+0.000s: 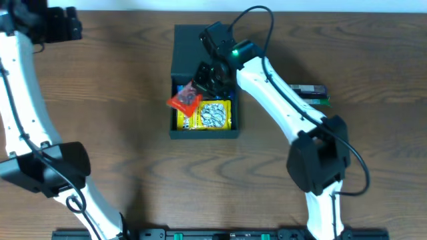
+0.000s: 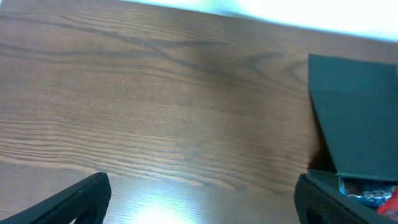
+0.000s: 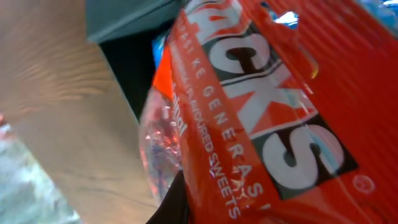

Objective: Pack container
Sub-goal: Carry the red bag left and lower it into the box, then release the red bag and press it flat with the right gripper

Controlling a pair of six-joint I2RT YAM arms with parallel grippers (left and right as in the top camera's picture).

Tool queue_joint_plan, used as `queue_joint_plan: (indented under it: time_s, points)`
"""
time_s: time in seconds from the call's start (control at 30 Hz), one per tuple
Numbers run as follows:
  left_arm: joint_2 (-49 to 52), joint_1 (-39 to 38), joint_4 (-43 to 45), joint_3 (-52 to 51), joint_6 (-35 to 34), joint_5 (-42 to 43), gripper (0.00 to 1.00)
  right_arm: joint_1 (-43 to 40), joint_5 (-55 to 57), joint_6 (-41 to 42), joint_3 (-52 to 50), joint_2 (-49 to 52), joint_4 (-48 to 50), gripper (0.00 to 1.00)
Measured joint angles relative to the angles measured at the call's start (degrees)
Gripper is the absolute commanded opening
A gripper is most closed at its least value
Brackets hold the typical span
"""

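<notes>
Both arms wear smooth white shells on their long links, the left arm (image 1: 20, 100) and the right arm (image 1: 277, 93) alike, joined by bulky matte-black joint housings (image 1: 319, 159). A thin black cable (image 1: 257, 12) loops off the right arm's black wrist block, where a small green light (image 1: 235, 51) glows. The left arm's fingers (image 2: 78, 198) are plain black, flat-sided and wedge-shaped.

The red sweets packet (image 3: 280, 112) overruns the right wrist view's edges, covering nearly all of the right fingers (image 3: 169, 208). The blue packet (image 1: 180, 89) beneath is mostly hidden.
</notes>
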Motion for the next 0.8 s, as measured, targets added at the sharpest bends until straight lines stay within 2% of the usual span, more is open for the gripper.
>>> queue_joint_plan:
  time_s: [0.1,0.17,0.23,0.3,0.33,0.43,0.6,0.8]
  points:
    - [0.0,2.82,0.15,0.0,0.0,3.1,0.96,-0.52,3.41,0.2,-3.52,-6.6,0.33,0.01]
    - [0.0,4.28,0.24,0.0,-0.02,4.39,0.96,-0.81,5.88,1.11,-9.97,-14.05,1.97,0.01]
    - [0.0,4.79,0.31,0.0,-0.09,5.03,0.96,-0.85,7.21,2.67,-18.97,-22.08,10.05,0.01]
    - [0.0,4.5,0.39,0.0,-0.15,5.81,0.96,-0.83,7.69,4.94,-30.82,-30.49,25.22,0.01]
    - [0.0,4.13,0.37,0.0,-0.17,6.08,0.96,-0.81,7.91,6.49,-34.12,-32.24,29.2,0.01]
    - [0.0,3.13,0.5,0.0,-0.17,6.4,0.96,-0.26,8.31,12.2,-42.99,-34.29,39.58,0.01]
    - [0.0,1.66,0.72,0.0,-0.17,6.78,0.96,3.34,8.81,20.98,-53.9,-31.93,54.1,0.01]
    - [0.0,1.22,0.83,0.0,-0.17,7.08,0.96,5.4,12.24,30.16,-56.52,-31.39,57.64,0.01]
